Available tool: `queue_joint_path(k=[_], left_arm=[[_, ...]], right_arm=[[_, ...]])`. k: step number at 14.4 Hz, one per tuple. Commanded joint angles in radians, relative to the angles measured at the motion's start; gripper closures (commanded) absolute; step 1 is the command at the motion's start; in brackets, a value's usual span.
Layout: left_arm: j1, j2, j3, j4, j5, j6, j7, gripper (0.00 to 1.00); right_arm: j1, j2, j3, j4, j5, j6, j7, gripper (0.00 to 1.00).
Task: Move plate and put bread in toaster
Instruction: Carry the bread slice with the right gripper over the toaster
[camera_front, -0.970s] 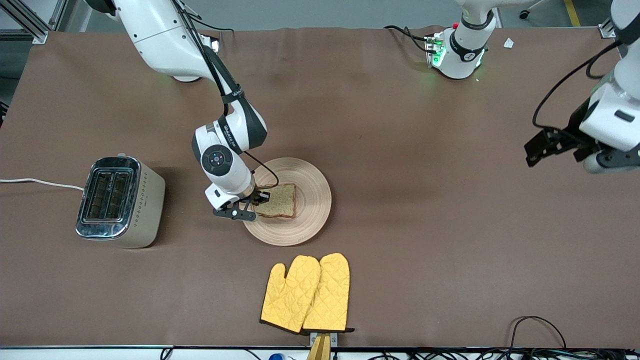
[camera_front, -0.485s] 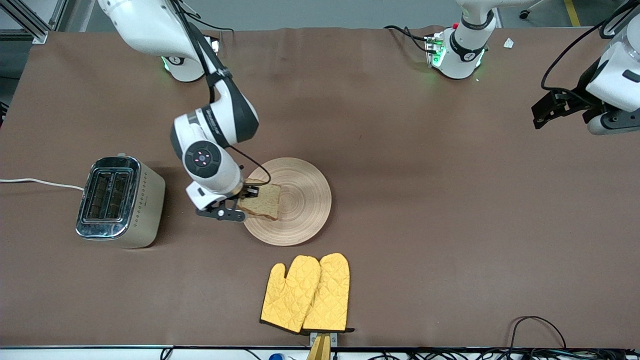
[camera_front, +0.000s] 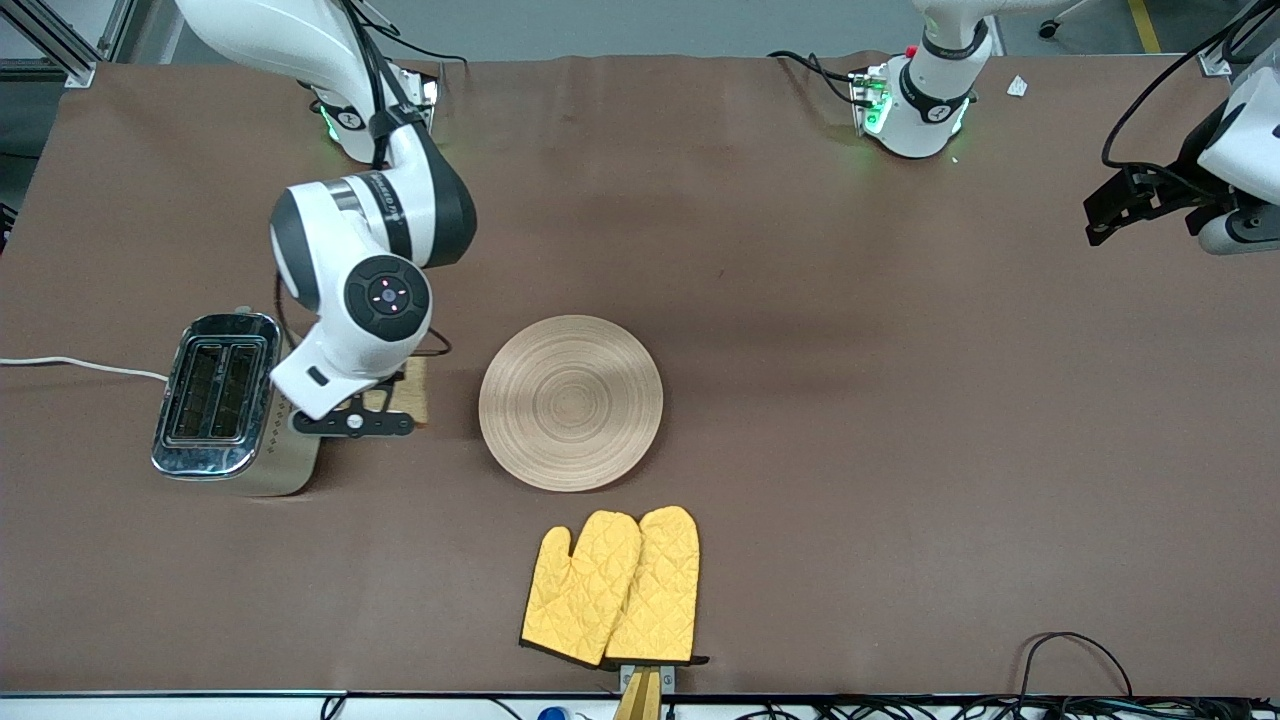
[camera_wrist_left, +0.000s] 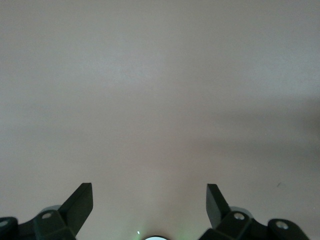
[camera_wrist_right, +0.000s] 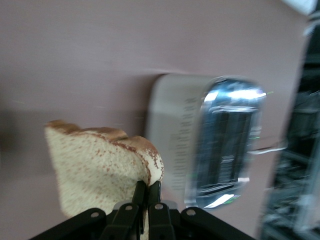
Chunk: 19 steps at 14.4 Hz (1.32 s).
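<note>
The round light-wood plate (camera_front: 570, 402) lies bare on the table's middle. My right gripper (camera_front: 400, 405) is shut on the brown bread slice (camera_front: 411, 390) and holds it up over the table between the plate and the toaster (camera_front: 238, 400). In the right wrist view the bread (camera_wrist_right: 95, 167) hangs from the pinched fingers (camera_wrist_right: 147, 192), with the toaster's chrome two-slot top (camera_wrist_right: 227, 140) close beside it. My left gripper (camera_front: 1105, 215) is open and empty, raised high at the left arm's end of the table; its wrist view shows only bare brown table.
A pair of yellow oven mitts (camera_front: 615, 585) lies nearer the front camera than the plate. The toaster's white cord (camera_front: 80, 365) runs off the right arm's end of the table. Cables lie along the table's front edge (camera_front: 1075, 665).
My right gripper has lifted the bread off the plate and carried it toward the toaster. My left gripper has moved up and away toward its end of the table.
</note>
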Motion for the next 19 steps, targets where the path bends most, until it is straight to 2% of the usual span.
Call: queue_joint_path(k=[1,3,5,9,17,19], left_arm=[[-0.014,-0.026,0.010,-0.023,-0.006,0.006,0.012,0.00],[-0.012,-0.023,0.010,-0.028,-0.006,0.010,0.012,0.00],[-0.012,-0.024,0.024,-0.031,-0.005,0.018,0.013,0.00],[-0.017,-0.032,0.039,-0.038,-0.014,0.018,0.044,0.00],[-0.031,-0.037,0.062,-0.037,-0.014,0.004,0.061,0.00],[-0.028,-0.035,0.058,-0.038,-0.016,0.007,0.059,0.00]], right_arm=[[-0.011,-0.004,-0.041,0.037,-0.134,-0.092,-0.191,1.00],[-0.016,-0.023,-0.072,0.035,-0.235,-0.099,-0.283,1.00],[-0.027,-0.023,-0.098,0.026,-0.298,-0.099,-0.302,1.00],[-0.076,-0.017,-0.101,-0.032,-0.367,-0.065,-0.284,1.00],[-0.088,0.002,-0.094,-0.117,-0.355,0.012,-0.097,1.00],[-0.084,0.009,-0.094,-0.117,-0.302,0.028,-0.063,1.00]])
